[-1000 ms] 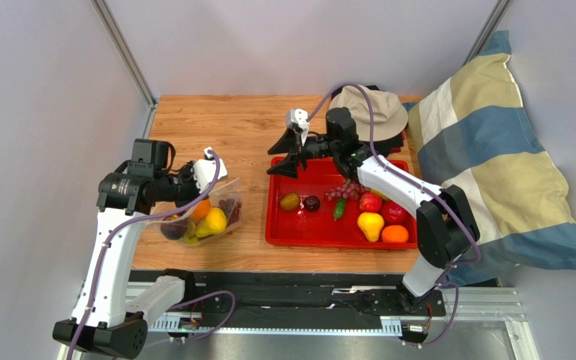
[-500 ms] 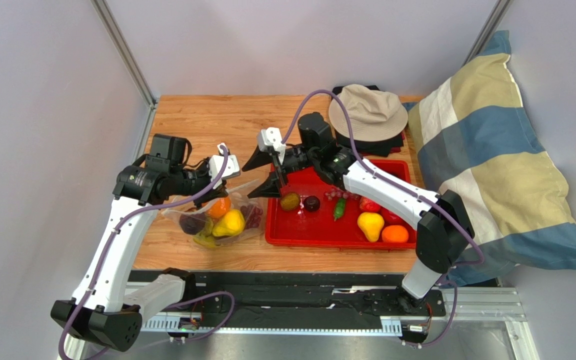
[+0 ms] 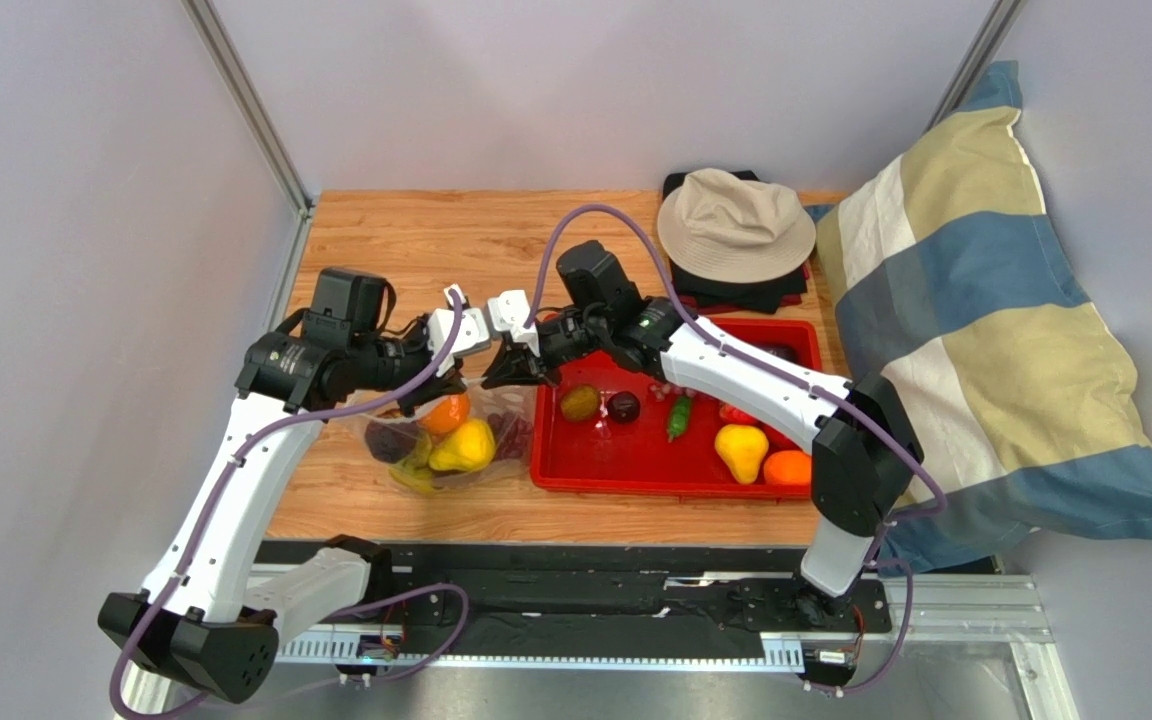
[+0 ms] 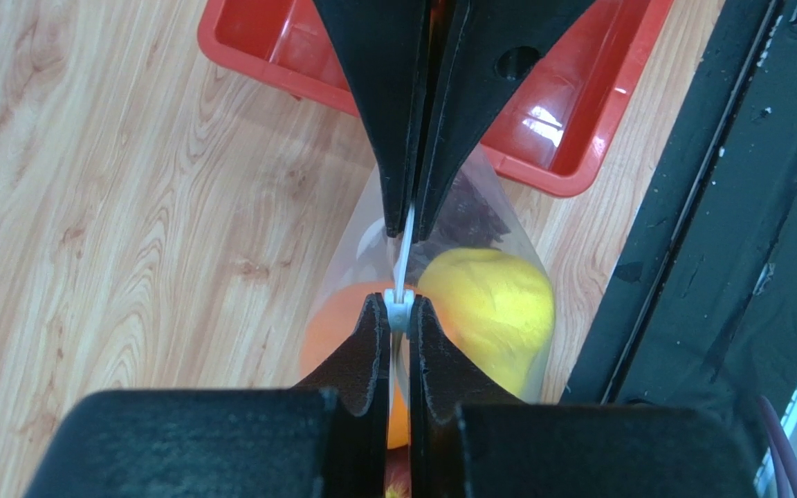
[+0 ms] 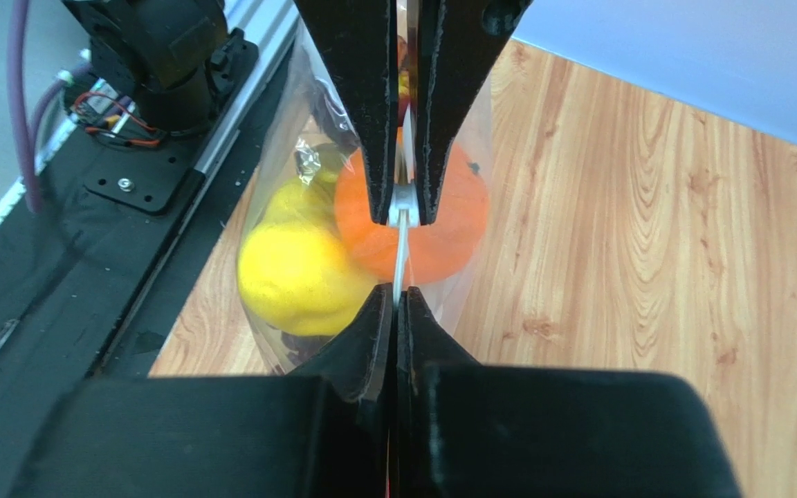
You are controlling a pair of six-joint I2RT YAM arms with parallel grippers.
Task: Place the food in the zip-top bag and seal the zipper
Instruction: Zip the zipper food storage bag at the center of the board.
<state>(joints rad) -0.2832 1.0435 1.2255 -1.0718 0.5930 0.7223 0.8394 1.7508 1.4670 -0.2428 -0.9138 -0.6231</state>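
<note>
Right pincer (image 5: 393, 299) swung left off red tray (image 3: 567, 479), clamped on zipper (image 4: 403, 259), left pincer (image 4: 397, 309) clamped opposite, bag (image 5: 268, 176) holding fruit (image 3: 465, 446)

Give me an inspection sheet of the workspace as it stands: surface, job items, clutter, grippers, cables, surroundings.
Surface: wooden table, light grain.
Job's things: zip-top bag holds an orange, a yellow fruit and a dark fruit; zipper stretched between both grippers; pear, plum and other fruit lie in the red tray.
Clutter: hat at the far edge.
Grippers: left gripper and right gripper, jaws shut on the zipper.
Cables: purple cables loop along each arm.
Surroundings: striped pillow on the right; plain walls.
</note>
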